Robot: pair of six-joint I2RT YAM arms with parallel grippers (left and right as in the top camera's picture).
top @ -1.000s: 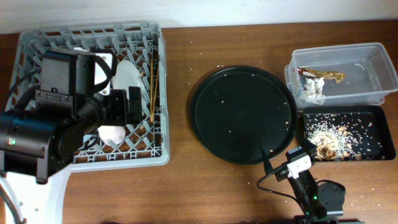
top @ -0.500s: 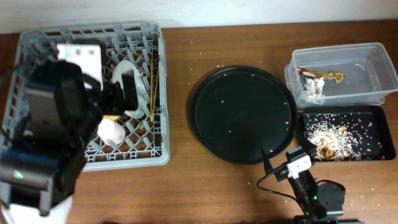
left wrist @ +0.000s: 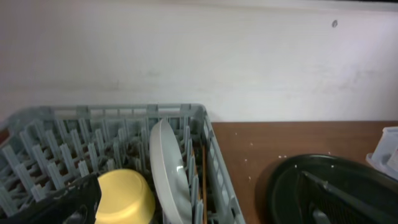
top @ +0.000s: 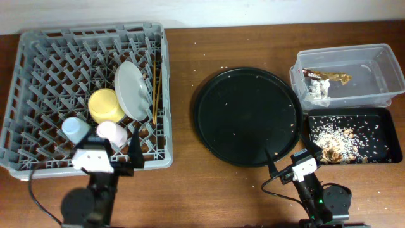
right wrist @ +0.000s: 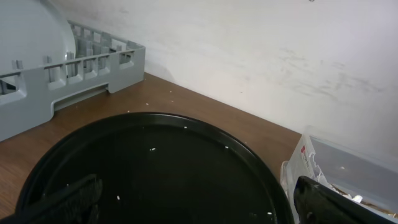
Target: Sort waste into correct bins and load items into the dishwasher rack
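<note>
Our left jaws gape wide, empty; just ahead of them the large grey pegged plastic rack [top: 95,30] holds the yellow bowl [top: 105,105] and pale round plate [top: 131,88]. Our right jaws, likewise spread, face the round black tray [top: 247,117].

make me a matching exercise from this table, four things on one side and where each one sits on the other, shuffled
Things
1. gold-brown wrapper
2. heap of white rice
3. yellow bowl
4. round black tray

Places
A. in the dishwasher rack
B. straight on the table, right of the rack
C. in the clear tub
D. in the shallow black tray

Pairs: 1-C, 2-D, 3-A, 4-B
</note>
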